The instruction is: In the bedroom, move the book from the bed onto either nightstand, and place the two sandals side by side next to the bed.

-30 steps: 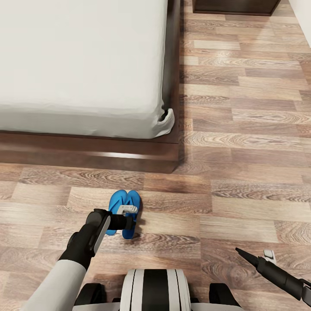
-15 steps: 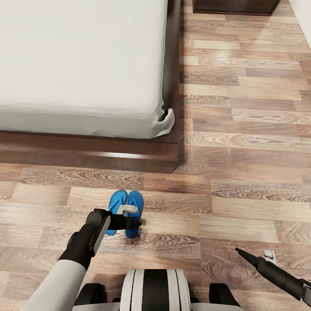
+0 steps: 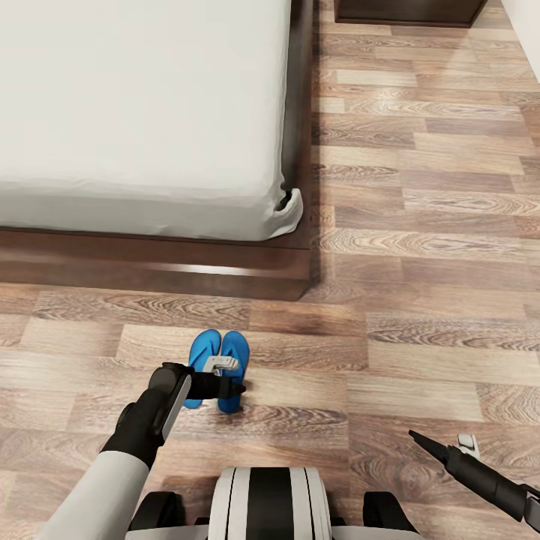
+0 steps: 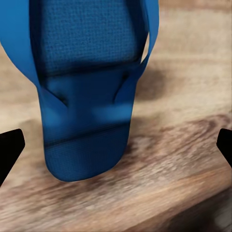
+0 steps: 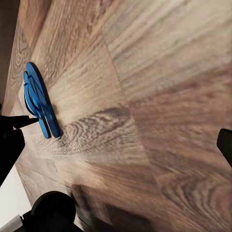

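Wood-plank floor [image 3: 420,247] runs past the bed [image 3: 142,112] corner. Two blue sandals [image 3: 217,360] lie side by side w/ a narrow gap between them, on the floor near the bed frame, just ahead of the robot. Left end effector [image 3: 223,365] hovers over them, fingers [image 4: 9,147] spread wide, holding nothing. Right end effector [image 3: 466,442] sits well apart, low at right; open or not, can't tell. Sandals look light, thin, bendy foam, prob. easy to nudge; best pinched across the sole edge or by the strap.
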